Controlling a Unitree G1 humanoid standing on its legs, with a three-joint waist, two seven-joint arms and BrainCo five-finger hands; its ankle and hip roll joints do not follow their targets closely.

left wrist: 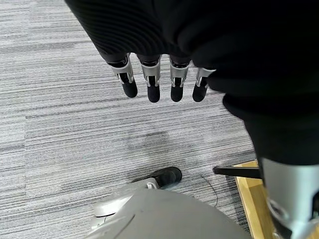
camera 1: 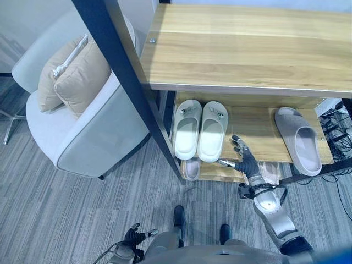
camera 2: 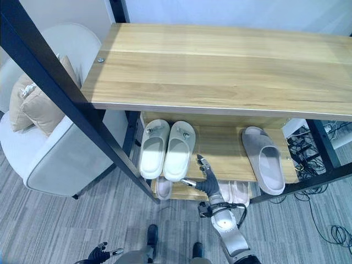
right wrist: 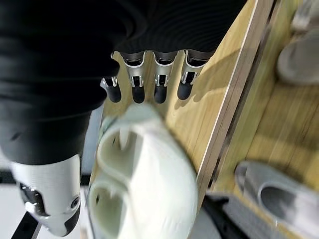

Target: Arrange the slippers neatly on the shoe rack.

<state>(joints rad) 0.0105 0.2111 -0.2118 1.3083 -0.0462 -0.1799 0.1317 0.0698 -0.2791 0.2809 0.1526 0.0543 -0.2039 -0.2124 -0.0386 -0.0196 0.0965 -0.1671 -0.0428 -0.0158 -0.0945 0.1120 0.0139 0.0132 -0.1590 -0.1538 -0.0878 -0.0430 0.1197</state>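
Two white slippers (camera 1: 198, 129) and a grey slipper (camera 1: 300, 140) sit on the shoe rack (camera 1: 247, 55); right hand (camera 1: 243, 157) open beside them.

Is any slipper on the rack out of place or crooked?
Yes. The grey slipper lies alone at the right end of the middle shelf, turned at a slant, without a partner, while the white pair sits straight, side by side.

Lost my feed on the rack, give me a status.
Right hand open, empty, beside white slipper pair on middle shelf. Left hand low, idle, open. Grey slipper alone at right. Nothing blocking.
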